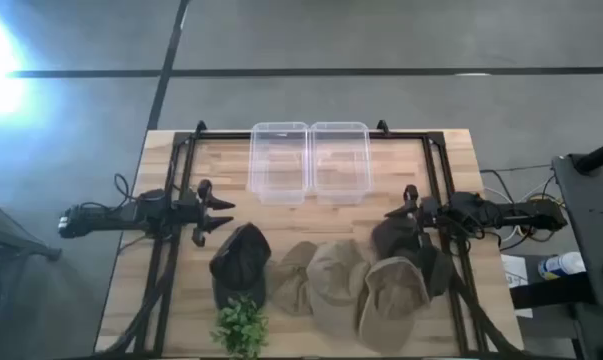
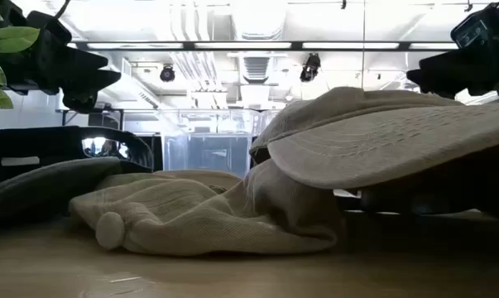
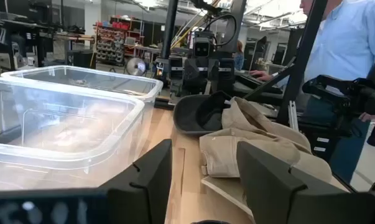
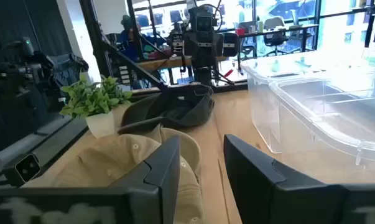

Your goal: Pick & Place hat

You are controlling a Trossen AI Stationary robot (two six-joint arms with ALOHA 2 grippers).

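Several hats lie flat in a row on the table's near half. A dark hat [image 1: 241, 262] is at the left, three tan hats [image 1: 339, 280] sit in the middle, and another dark hat [image 1: 406, 243] is at the right. My left gripper [image 1: 218, 214] is open and hovers just beyond the left dark hat, pointing toward the table's right. In its wrist view [image 3: 203, 171] the tan hats [image 3: 255, 140] and the far dark hat [image 3: 196, 115] lie ahead. My right gripper [image 1: 403, 212] is open above the right dark hat's far edge. Its wrist view [image 4: 211, 163] looks over a tan hat [image 4: 112, 165] toward the left dark hat [image 4: 171, 109].
Two clear plastic bins [image 1: 279, 162] [image 1: 341, 162] stand side by side at the table's far middle. A small potted plant [image 1: 241, 325] stands at the near edge, in front of the left dark hat. A person in a blue shirt [image 3: 349, 37] stands beyond the table's right side.
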